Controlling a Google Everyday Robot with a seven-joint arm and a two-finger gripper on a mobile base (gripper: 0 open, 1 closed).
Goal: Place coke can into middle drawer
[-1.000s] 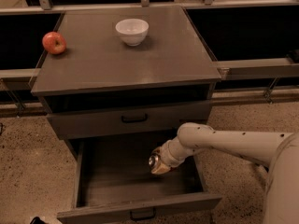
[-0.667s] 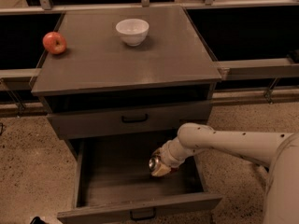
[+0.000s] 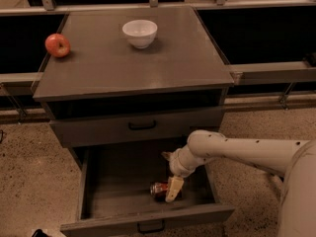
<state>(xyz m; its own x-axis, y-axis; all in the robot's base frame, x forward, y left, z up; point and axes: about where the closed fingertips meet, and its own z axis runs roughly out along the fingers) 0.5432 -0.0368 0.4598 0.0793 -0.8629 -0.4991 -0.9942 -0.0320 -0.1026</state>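
Gripper [image 3: 171,193] is down inside the pulled-out middle drawer [image 3: 117,187], at the right-hand part of its floor and close to the front wall. The cream arm [image 3: 237,151] reaches in from the right edge of the view, bends at the wrist and points downward into the drawer.

Coke can [image 3: 158,188] is inside the drawer. It appears to lie on its side on the grey floor, red body showing with a silver end toward the left. It sits directly against the left side of the gripper, which overlaps the can's right end. The gripper is open, not clamped on the can.

Drawer is open toward the camera, with low side walls visible and a small black handle [image 3: 150,226] on the front panel.

Above it is another grey drawer front [image 3: 98,130], closed, with its own black handle [image 3: 142,126]. Between that front and the cabinet top [image 3: 148,68] is a dark open slot.

On the cabinet top is a white bowl [image 3: 140,32], upright, near the back centre. A red apple [image 3: 58,45] sits at the far left edge, well apart from the bowl.

Speckled floor [image 3: 29,181] surrounds the cabinet.
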